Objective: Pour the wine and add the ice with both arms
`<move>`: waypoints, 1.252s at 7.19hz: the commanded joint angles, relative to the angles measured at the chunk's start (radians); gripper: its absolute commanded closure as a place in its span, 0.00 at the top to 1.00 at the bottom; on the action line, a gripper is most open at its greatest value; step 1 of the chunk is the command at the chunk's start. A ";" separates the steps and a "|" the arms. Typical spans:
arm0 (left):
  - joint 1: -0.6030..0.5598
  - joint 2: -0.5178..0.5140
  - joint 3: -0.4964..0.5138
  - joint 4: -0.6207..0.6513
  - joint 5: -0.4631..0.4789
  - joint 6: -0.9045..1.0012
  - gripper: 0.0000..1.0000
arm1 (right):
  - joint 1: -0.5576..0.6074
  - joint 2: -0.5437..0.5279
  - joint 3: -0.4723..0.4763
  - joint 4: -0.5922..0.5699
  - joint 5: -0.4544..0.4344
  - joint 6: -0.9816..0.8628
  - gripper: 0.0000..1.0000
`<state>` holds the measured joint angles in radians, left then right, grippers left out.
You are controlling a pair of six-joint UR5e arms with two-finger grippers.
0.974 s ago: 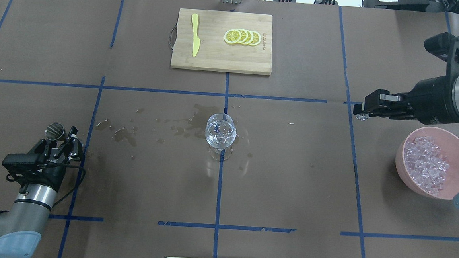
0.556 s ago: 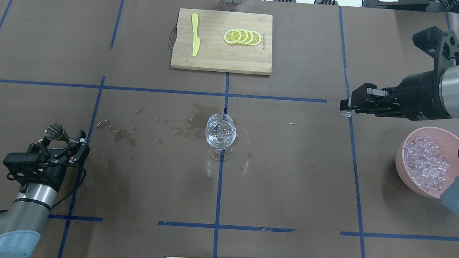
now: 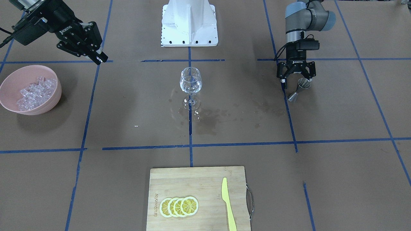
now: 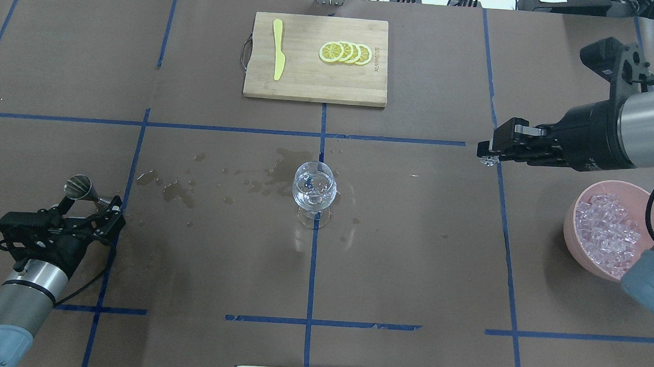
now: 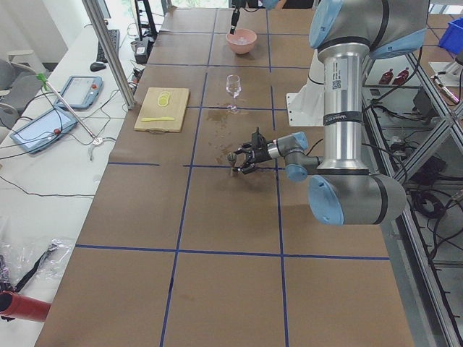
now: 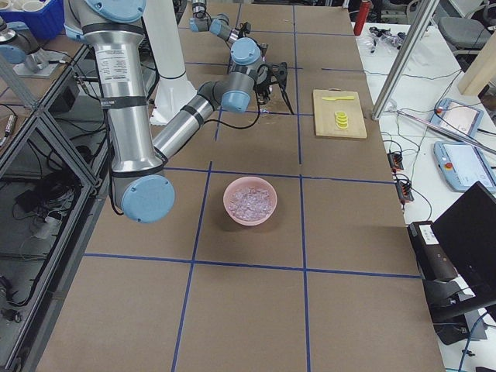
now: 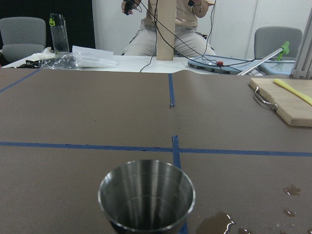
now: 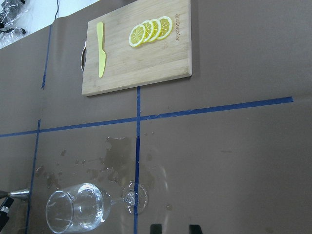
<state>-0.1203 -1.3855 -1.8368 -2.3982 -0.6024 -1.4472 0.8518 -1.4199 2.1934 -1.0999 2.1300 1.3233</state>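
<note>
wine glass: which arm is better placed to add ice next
Right: the right gripper is shut on an ice cube between pink bowl and wine glass. The left gripper is open by the jigger.

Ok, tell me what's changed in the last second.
The right gripper, pinching an ice cube, moved away from the pink bowl toward the wine glass. The left gripper, open, backed slightly away from the jigger. Glass, jigger, bowl and cutting board stayed put.
</note>
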 commanded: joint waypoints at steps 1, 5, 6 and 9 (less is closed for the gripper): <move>0.001 0.045 -0.050 0.023 -0.104 0.010 1.00 | -0.020 0.038 -0.010 -0.002 -0.027 0.035 0.00; 0.004 0.052 -0.300 0.341 -0.423 0.010 1.00 | -0.039 0.154 -0.049 -0.066 -0.053 0.039 0.00; 0.004 0.071 -0.324 0.346 -0.495 0.011 1.00 | -0.046 0.198 -0.064 -0.102 -0.053 0.039 0.00; -0.007 0.158 -0.545 0.471 -0.686 0.102 1.00 | -0.159 0.294 -0.127 -0.127 -0.154 0.068 0.00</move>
<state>-0.1219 -1.2446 -2.2996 -1.9939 -1.2207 -1.3734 0.7546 -1.1542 2.0857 -1.2216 2.0371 1.3773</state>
